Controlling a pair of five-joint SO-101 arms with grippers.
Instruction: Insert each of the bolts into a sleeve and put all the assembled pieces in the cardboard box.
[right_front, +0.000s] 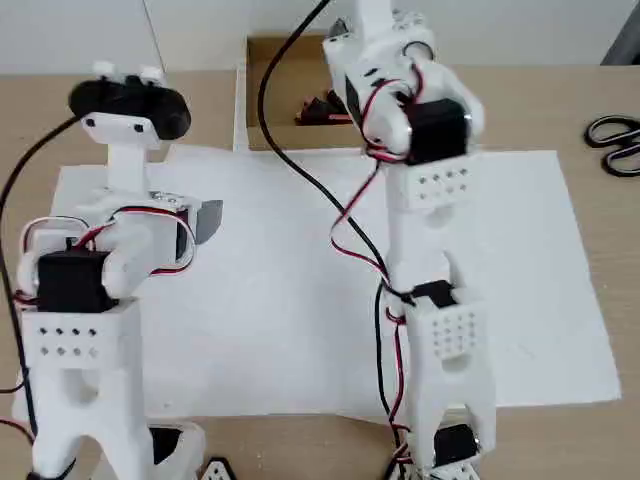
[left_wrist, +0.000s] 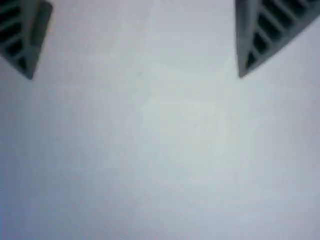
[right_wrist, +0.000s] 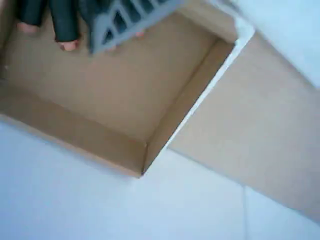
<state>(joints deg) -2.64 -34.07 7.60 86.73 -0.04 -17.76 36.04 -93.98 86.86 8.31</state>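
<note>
The right arm extends over the cardboard box, which has dark pieces inside.

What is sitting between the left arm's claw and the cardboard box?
Only bare white paper, as the high view shows, separates the left gripper from the cardboard box.

You have one table with two arms, the left arm and the right arm, plus one cardboard box, two white sheets and one pair of scissors. Inside the box you can see about four dark pieces; the pink tips are their ends
</note>
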